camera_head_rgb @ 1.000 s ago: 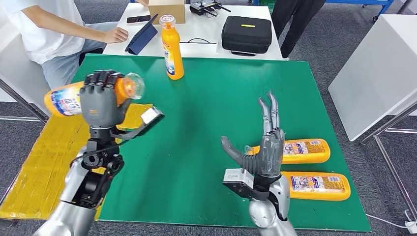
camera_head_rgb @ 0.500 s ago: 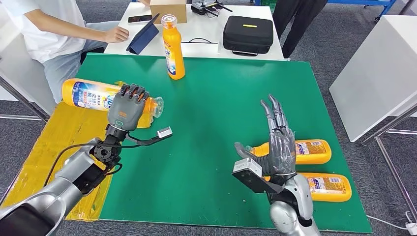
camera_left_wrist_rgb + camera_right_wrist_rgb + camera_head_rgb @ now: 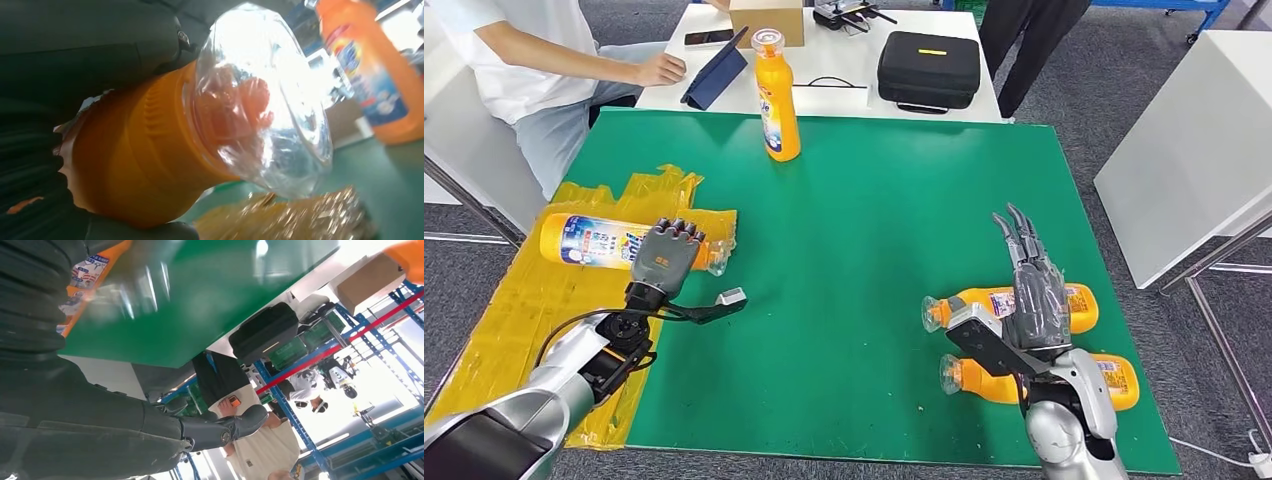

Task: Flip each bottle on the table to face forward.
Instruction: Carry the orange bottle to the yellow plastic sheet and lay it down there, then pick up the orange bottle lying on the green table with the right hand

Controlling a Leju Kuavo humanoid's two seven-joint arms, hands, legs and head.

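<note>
My left hand (image 3: 667, 257) grips the neck of an orange bottle (image 3: 589, 240) that is on its side over the yellow sheet (image 3: 524, 310) at the table's left edge. The left wrist view shows that bottle's clear cap (image 3: 265, 100) close up. One orange bottle (image 3: 776, 95) stands upright at the far edge of the green mat (image 3: 844, 230). Two more orange bottles lie on their sides at the right, one (image 3: 1079, 300) behind the other (image 3: 1114, 378). My right hand (image 3: 1034, 290) hovers over them with fingers straight and apart, holding nothing.
A person in a white shirt (image 3: 514, 60) sits at the far left beside a white table (image 3: 824, 70) with a black case (image 3: 927, 68), a cardboard box (image 3: 766, 18) and a tablet (image 3: 714, 75). Another white table (image 3: 1194, 140) stands to the right.
My left hand has lowered the bottle from raised in the air down toward the yellow sheet. My right hand has moved right and down, over the two lying bottles.
</note>
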